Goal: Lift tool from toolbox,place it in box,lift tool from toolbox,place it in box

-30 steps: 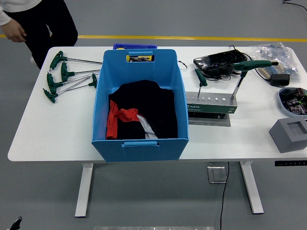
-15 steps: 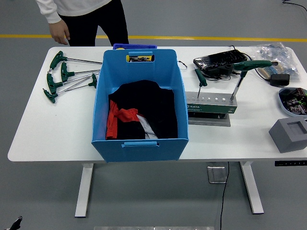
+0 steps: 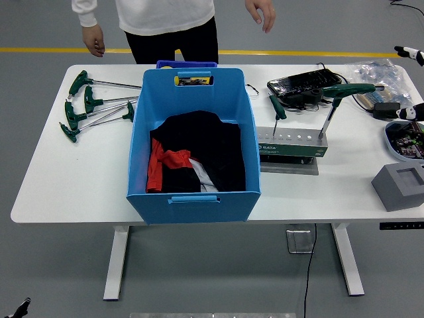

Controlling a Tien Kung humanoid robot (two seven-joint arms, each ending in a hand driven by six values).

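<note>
Head view: right hand (image 3: 409, 54) barely enters at the far right edge, only white-and-black fingertips visible; finger spread cannot be judged, and no grasp shows. Left hand's fingertips just visible at the bottom-left corner. Tool rack (image 3: 291, 144) sits well left of the right hand, two green T-handle tools (image 3: 344, 91) standing in it; blue box (image 3: 192, 199) lies farther left. Risk: reaching across cluttered cables (image 3: 301, 86) could snag or tip the rack. Person (image 3: 169, 20) stands behind the box.
</note>
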